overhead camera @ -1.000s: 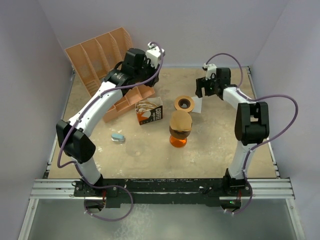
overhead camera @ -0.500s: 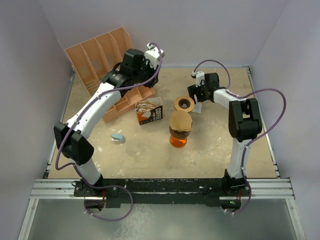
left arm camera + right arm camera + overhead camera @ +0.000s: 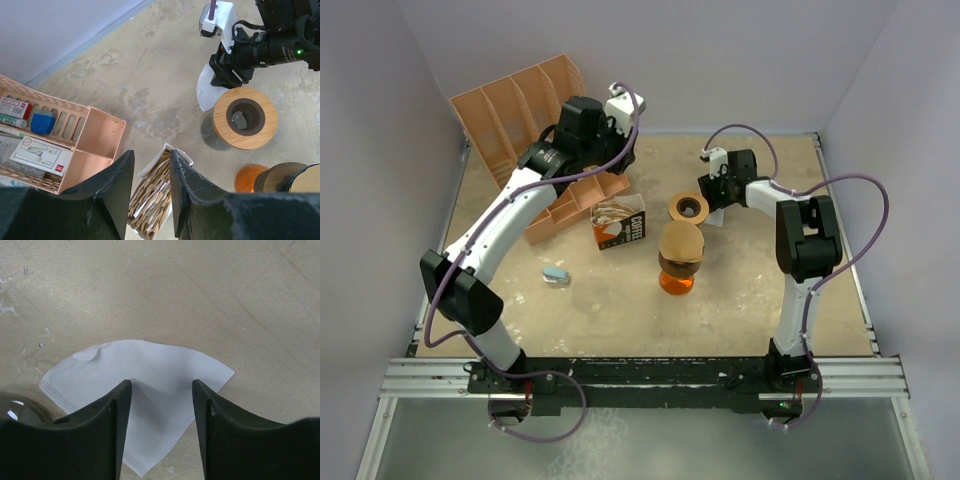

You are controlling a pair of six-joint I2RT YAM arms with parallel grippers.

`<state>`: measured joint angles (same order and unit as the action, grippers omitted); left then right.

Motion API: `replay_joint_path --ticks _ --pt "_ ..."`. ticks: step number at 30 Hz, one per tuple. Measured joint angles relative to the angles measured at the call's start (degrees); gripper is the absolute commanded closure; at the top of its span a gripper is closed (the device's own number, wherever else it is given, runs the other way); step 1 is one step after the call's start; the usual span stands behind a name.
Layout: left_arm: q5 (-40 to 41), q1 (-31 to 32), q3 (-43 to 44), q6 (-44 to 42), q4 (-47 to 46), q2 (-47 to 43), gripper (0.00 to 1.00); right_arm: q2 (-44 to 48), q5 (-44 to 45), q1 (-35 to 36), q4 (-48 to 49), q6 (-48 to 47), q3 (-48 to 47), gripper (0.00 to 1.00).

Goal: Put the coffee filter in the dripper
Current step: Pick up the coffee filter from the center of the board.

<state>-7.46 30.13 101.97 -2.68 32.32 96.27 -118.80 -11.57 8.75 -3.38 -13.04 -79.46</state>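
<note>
A white paper coffee filter [image 3: 145, 395] lies flat on the table just right of the round wooden dripper [image 3: 688, 207]; it also shows in the left wrist view [image 3: 206, 90] beside the dripper [image 3: 244, 118]. My right gripper [image 3: 161, 415] is open, low over the filter, one finger on each side of its middle. My left gripper [image 3: 150, 185] is open and empty, high above an opened box of brown filters [image 3: 152, 200], which stands left of the dripper [image 3: 619, 222].
An orange carafe with a wooden lid [image 3: 680, 258] stands in front of the dripper. Peach organiser trays [image 3: 520, 110] fill the back left. A small blue object [image 3: 556, 274] lies at the left.
My right gripper moved left and down from the back right, onto the filter beside the dripper. The left arm shifted only slightly.
</note>
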Motion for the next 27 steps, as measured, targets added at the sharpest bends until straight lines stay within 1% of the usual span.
replay_joint_path --ticks 6,9,12,16,20,27 --pt "-0.02 0.00 -0.42 -0.20 0.17 -0.20 0.68 0.98 -0.09 0.09 2.73 -0.42 2.43 0.69" --pt "-0.02 0.00 -0.52 -0.59 0.28 -0.35 0.68 2.32 0.15 0.09 4.07 -0.74 4.63 0.75" --pt "-0.04 0.00 -0.55 -1.05 0.37 -0.39 0.68 3.45 0.39 -0.15 4.24 -1.22 6.08 0.78" --pt "-0.26 0.00 -0.55 -1.44 0.37 -0.39 0.67 5.18 1.25 -0.83 2.67 -2.23 7.34 0.85" --pt "-0.81 0.00 -0.55 -1.46 0.37 -0.39 0.67 7.91 1.53 -2.29 0.13 -3.41 7.80 0.87" --pt "-3.39 0.00 -0.63 -1.18 0.24 -0.39 0.67 18.25 0.85 -5.46 -2.40 -5.42 6.25 0.88"
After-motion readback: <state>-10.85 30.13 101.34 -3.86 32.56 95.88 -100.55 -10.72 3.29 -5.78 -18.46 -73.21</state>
